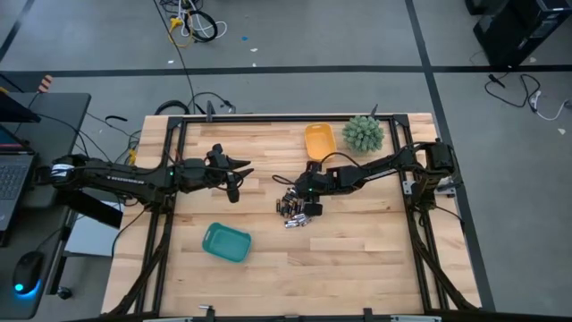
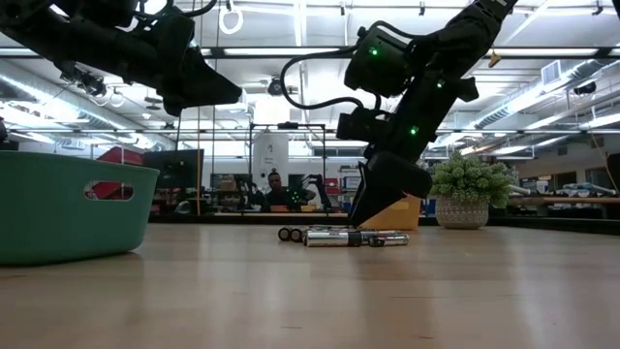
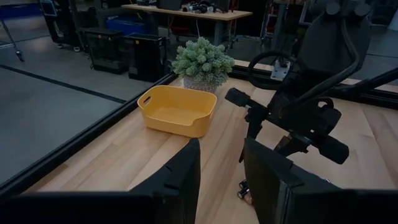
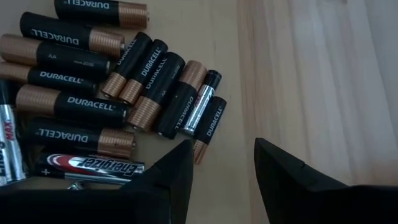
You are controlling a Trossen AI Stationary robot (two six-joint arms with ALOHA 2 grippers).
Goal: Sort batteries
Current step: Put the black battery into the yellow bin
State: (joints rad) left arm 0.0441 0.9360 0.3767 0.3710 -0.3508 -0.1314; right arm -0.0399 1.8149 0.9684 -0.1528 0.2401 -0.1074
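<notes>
Several batteries, black-and-copper cells and a few silvery ones, lie on their sides in a loose pile on the wooden table, near its middle. My right gripper stands open, slanting down just above the right edge of the pile, with bare wood between its fingers. My left gripper is open and holds nothing. It hangs well above the table, left of the pile, pointing nearly level toward the right arm.
A yellow tray stands at the far side, with a small potted plant to its right. A teal tray sits nearer the front left. Black frame rails run along the table's sides.
</notes>
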